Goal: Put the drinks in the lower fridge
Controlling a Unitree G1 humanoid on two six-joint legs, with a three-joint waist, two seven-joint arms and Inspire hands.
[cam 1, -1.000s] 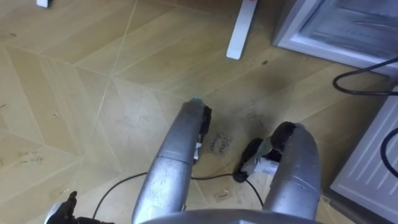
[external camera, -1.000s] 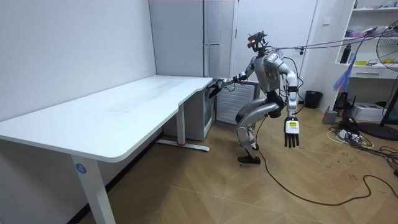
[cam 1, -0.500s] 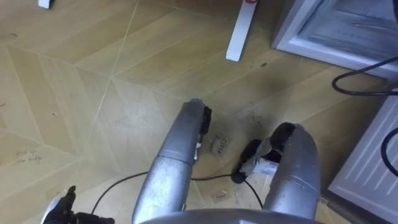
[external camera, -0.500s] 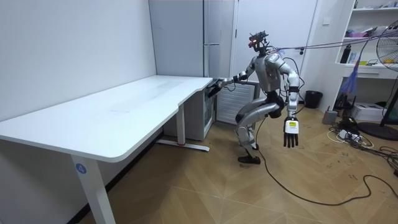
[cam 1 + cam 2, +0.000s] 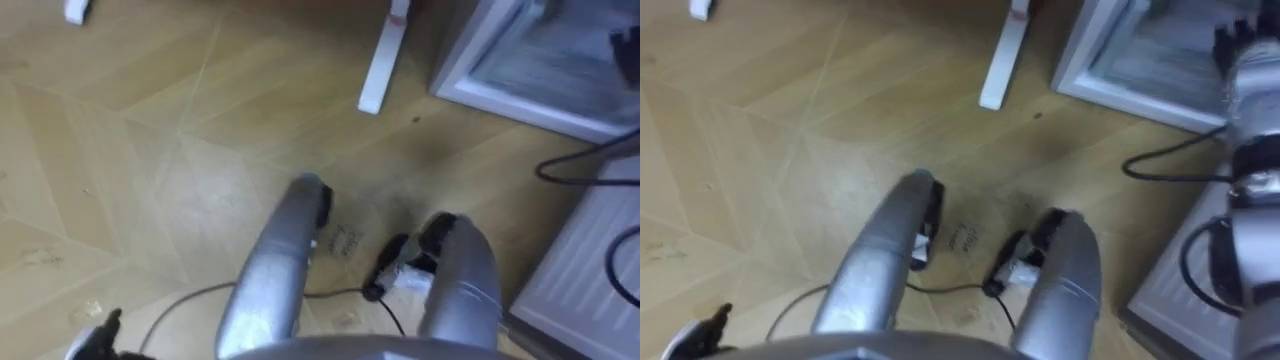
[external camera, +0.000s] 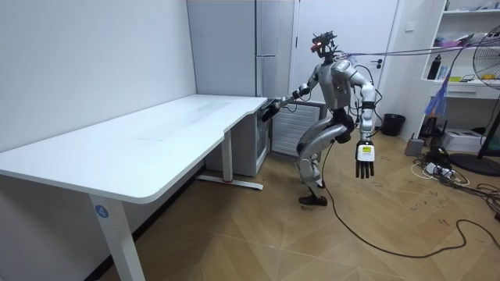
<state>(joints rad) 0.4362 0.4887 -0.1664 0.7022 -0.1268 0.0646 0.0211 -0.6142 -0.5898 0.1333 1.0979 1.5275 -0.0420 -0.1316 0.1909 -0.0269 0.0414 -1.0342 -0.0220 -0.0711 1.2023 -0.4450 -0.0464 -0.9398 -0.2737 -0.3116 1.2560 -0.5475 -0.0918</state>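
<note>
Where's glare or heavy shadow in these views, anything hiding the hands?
Room view: even light, soft sheen on the white table, no hard shadows; left hand hangs well lit, fingers straight; right hand is a dark shape at the table's edge. Left eye view: wood floor matte, no glare, dimmer beside the lower fridge.

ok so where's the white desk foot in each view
left eye view: the desk foot is at top centre, slanting up out of the picture.
right eye view: the desk foot is at top centre too, a little further left.
room view: the desk foot lies on the floor near the centre, left of the robot.
shared landmark: the lower fridge next to the foot in all three.
</note>
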